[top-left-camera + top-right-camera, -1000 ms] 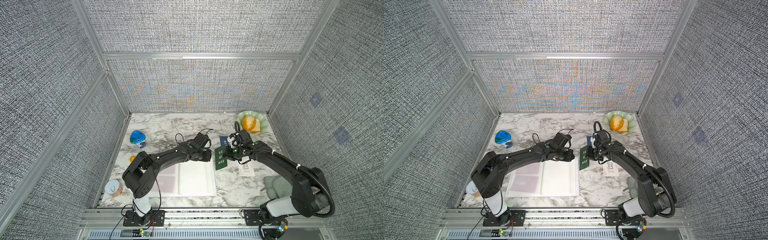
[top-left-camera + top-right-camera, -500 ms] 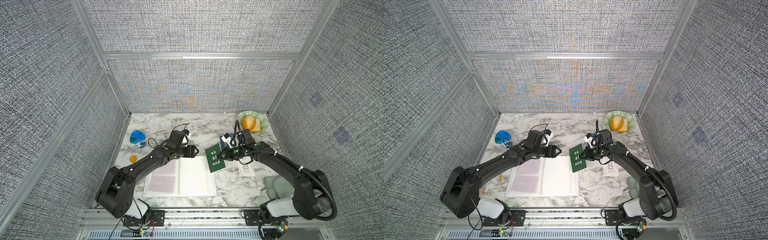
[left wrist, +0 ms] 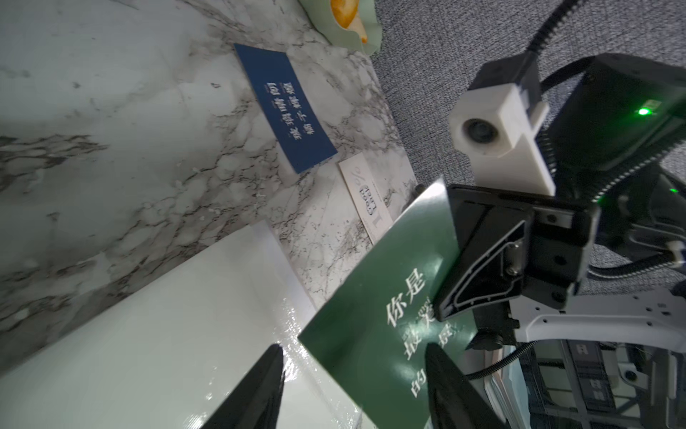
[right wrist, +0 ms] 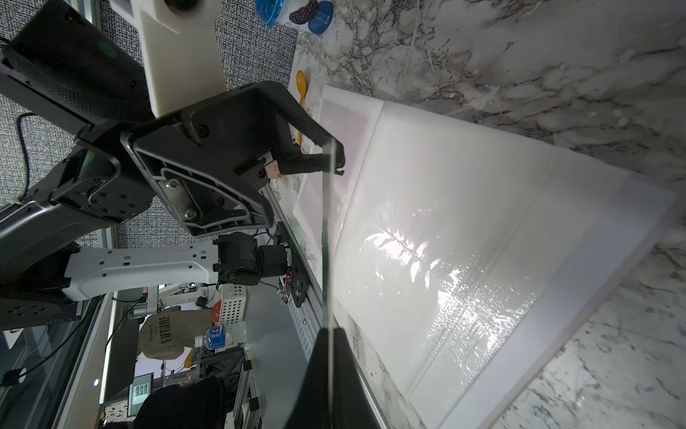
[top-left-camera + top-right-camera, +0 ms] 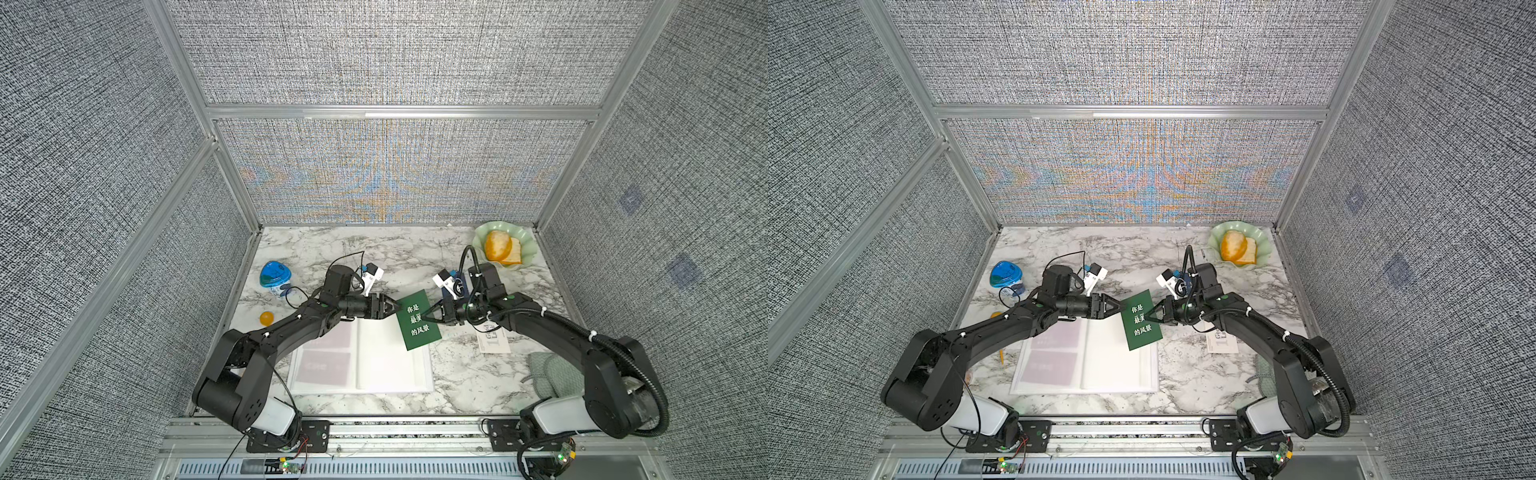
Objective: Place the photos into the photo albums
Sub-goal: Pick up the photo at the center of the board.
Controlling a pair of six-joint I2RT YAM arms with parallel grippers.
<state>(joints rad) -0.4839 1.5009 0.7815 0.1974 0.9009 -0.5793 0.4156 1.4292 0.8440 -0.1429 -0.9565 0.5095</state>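
My right gripper [image 5: 427, 320] [image 5: 1148, 322] [image 4: 328, 336] is shut on the right edge of a green photo [image 5: 417, 321] [image 5: 1141, 328] [image 3: 371, 353] with white characters. It holds the photo in the air over the right edge of the open white photo album [image 5: 386, 365] [image 5: 1113, 365] [image 3: 148, 334] [image 4: 482, 241]. My left gripper [image 5: 397, 308] [image 5: 1121, 312] [image 3: 352, 347] is open, its fingers straddling the photo's left edge and now closing. Two reddish photos [image 5: 324, 365] lie in the album's left page. A blue photo [image 3: 286, 107] and a white "Good Luck" photo [image 5: 493, 338] [image 3: 367, 200] lie on the marble.
A green plate [image 5: 523, 245] with orange food stands at the back right. A blue-lidded cup [image 5: 274, 278] and a small orange item [image 5: 266, 318] lie at the left. A green cloth [image 5: 552, 374] lies under the right arm near the front.
My left gripper opened, drew back, then came up to the green photo's left edge. The right gripper turned the photo and carried it slightly left.
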